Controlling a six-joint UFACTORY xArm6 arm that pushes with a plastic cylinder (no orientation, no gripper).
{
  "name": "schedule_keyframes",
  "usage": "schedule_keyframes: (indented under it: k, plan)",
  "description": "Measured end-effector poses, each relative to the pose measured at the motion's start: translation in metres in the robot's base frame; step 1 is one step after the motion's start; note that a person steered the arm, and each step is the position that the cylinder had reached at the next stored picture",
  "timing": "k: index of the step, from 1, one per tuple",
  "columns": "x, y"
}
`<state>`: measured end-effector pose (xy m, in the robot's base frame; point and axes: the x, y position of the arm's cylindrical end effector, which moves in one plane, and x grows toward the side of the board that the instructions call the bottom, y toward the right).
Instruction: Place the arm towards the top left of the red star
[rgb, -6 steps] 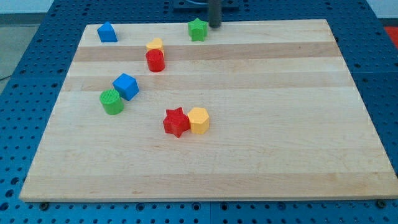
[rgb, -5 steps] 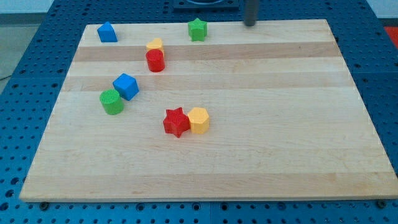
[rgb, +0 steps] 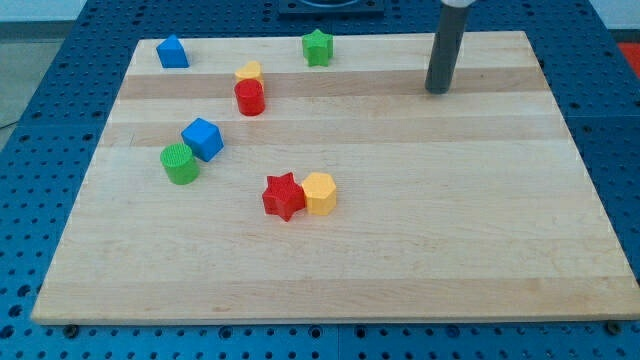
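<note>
- The wooden tabletop (rgb: 420, 250) carries 8 small blocks, all in its left half as the view shows it.
- The red star (rgb: 283, 196) lies nearest the view's bottom, a little left of the tabletop's middle; it serves as the landmark here.
- A yellow block (rgb: 319, 193), roughly hexagonal, touches the red star on the star's right.
- A green cylinder (rgb: 180, 163) sits to the left of the red star and slightly above it.
- A blue cube (rgb: 203, 138) touches that green cylinder, up and to the left of the red star.
- A red cylinder (rgb: 249, 97) stands above the red star, a little to its left.
- A second yellow block (rgb: 248, 72) touches the red cylinder on its far side; its shape is unclear.
- A green star (rgb: 317, 47) lies far above the red star, slightly right.
- A blue block (rgb: 172, 51) with a peaked top lies far up and left of the red star.
- My tip (rgb: 437, 91) rests well up and to the right of the red star, apart from every block.
- There is no gripper on this arm, only the dark rod, and it holds nothing.
</note>
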<state>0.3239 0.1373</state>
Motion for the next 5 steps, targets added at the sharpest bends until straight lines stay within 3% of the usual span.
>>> schedule_keyframes:
  k: [1,2,5]
  plan:
    - [0.041,-0.007]
    - [0.094,-0.051]
    - [0.108,-0.15]
